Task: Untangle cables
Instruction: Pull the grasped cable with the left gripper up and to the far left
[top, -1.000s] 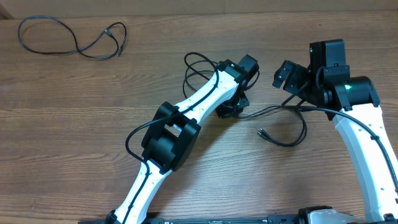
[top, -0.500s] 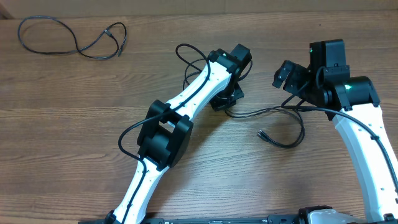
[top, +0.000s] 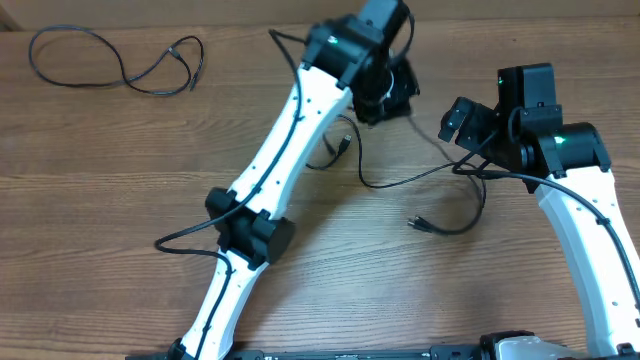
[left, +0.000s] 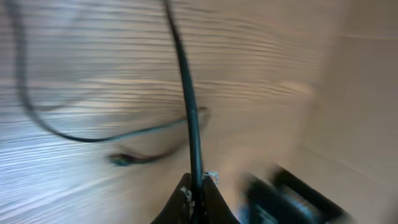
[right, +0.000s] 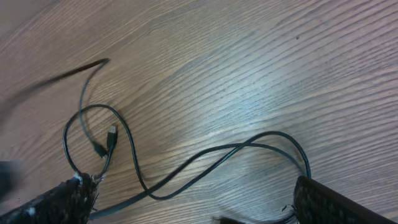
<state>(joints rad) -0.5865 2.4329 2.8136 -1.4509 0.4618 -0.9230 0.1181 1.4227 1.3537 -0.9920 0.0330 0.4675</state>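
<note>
My left gripper (top: 386, 92) is at the far middle of the table, shut on a thin black cable (left: 186, 93) that runs up between its fingertips (left: 196, 186). That cable drops to a plug end (top: 345, 140), loops over the table (top: 372, 182) and runs to my right gripper (top: 457, 124). A second cable ends in a plug (top: 416, 224) and curves back toward the right arm. My right gripper (right: 193, 199) is open, with cable strands (right: 205, 165) lying between its spread fingers and two plug ends (right: 104, 142) on its left. A third cable (top: 120, 62) lies apart at the far left.
The left arm (top: 290, 140) stretches diagonally across the middle of the wooden table. The right arm (top: 580, 210) stands at the right side. The table's far edge (top: 200, 25) meets a pale wall just behind the left gripper.
My left gripper has moved toward the far edge and risen, pulling its cable along; the loop by it has opened out and a plug end has come free. The right arm has stayed put.
</note>
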